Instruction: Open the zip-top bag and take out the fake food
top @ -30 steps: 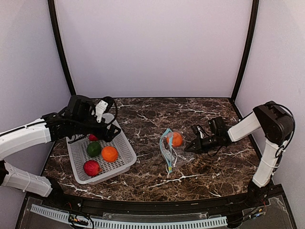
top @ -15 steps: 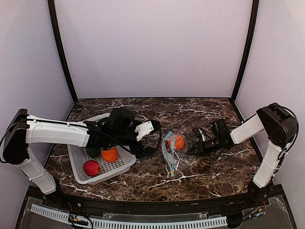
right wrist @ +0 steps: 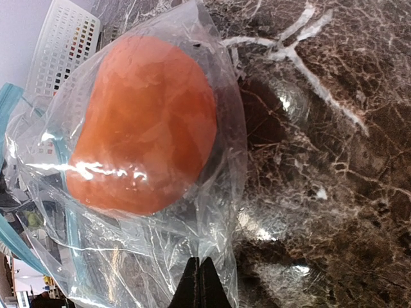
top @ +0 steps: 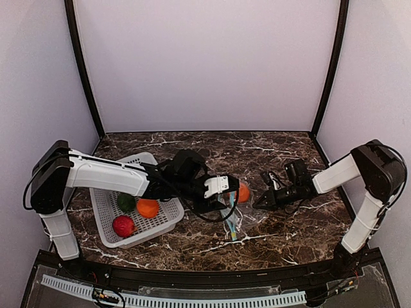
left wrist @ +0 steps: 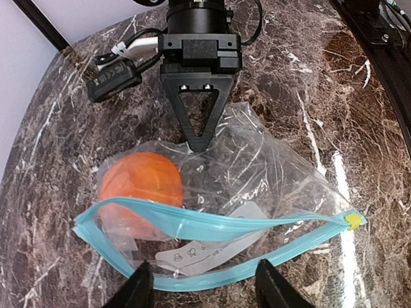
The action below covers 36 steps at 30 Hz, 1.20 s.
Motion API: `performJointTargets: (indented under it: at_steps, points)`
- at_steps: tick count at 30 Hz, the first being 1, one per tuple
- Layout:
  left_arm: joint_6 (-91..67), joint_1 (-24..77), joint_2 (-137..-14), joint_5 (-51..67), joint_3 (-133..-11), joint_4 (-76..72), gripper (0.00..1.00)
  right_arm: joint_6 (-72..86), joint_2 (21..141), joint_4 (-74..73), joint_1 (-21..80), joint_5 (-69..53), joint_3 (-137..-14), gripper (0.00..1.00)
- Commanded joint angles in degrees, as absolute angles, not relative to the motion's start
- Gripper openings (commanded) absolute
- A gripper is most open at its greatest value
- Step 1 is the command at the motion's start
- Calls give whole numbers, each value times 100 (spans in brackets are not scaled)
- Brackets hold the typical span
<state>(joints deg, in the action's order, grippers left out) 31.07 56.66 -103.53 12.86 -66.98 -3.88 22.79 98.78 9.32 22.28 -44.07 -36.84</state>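
Observation:
The zip-top bag [top: 232,218] lies flat at mid-table, its light blue zip strip [left wrist: 212,224] parted. Inside it sits one round orange piece of fake food [left wrist: 141,186], which fills the right wrist view [right wrist: 144,128]. My left gripper [left wrist: 205,290] is open at the bag's mouth, and the near zip lip lies below its fingertips [left wrist: 138,289]. In the top view it sits just left of the orange [top: 226,196]. My right gripper [top: 258,203] is shut on the bag's closed far edge [right wrist: 199,282], its tips pressed on the film [left wrist: 199,138].
A white perforated basket [top: 149,232] stands at the left and holds a dark green piece [top: 126,202], an orange one [top: 148,207] and a red one [top: 123,225]. My left arm reaches across the basket's back. Walls close in the table behind and at both sides.
My left arm has swung right from over the basket to the bag's mouth, and its jaws have narrowed. The right gripper has stayed shut at the bag's far edge.

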Motion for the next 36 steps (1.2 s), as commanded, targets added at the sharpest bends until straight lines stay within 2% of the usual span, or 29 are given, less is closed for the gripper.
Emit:
performJointTargets:
  at_steps: [1, 7, 18, 19, 21, 23, 25, 28, 32, 36]
  points:
    - [3294, 5715, -10569, 1590, -6863, -44, 47, 2197, 9833, 903, 2306, -4401, -3612, 0]
    - [3238, 5713, -10796, 1596, -6815, -241, 42, 2167, 9848, 885, 2426, -4405, -3628, 0]
    - [3398, 5719, -11008, 1407, -6760, -873, 43, 1962, 9735, 524, 2887, -4390, -3629, 0]
    - [3413, 5716, -10992, 1398, -6751, -901, 44, 1953, 9710, 472, 2915, -4420, -3630, 5]
    - [3431, 5719, -10968, 1371, -6701, -949, 44, 1960, 9626, 334, 2910, -4393, -3664, 22]
    - [3450, 5715, -10940, 1343, -6642, -974, 45, 1984, 9511, 224, 2886, -4335, -3724, 31]
    - [3476, 5713, -10939, 1324, -6622, -946, 45, 2031, 9405, 175, 2785, -4402, -3788, 37]
    - [3497, 5713, -10942, 1339, -6576, -923, 45, 2077, 9251, 95, 2636, -4439, -3876, 39]
    - [3514, 5713, -10951, 1281, -6500, -957, 45, 2042, 9204, -104, 2394, -4335, -4038, 55]
    - [3505, 5713, -10935, 1245, -6490, -993, 44, 2197, 9364, 43, 2163, -4331, -4175, 56]
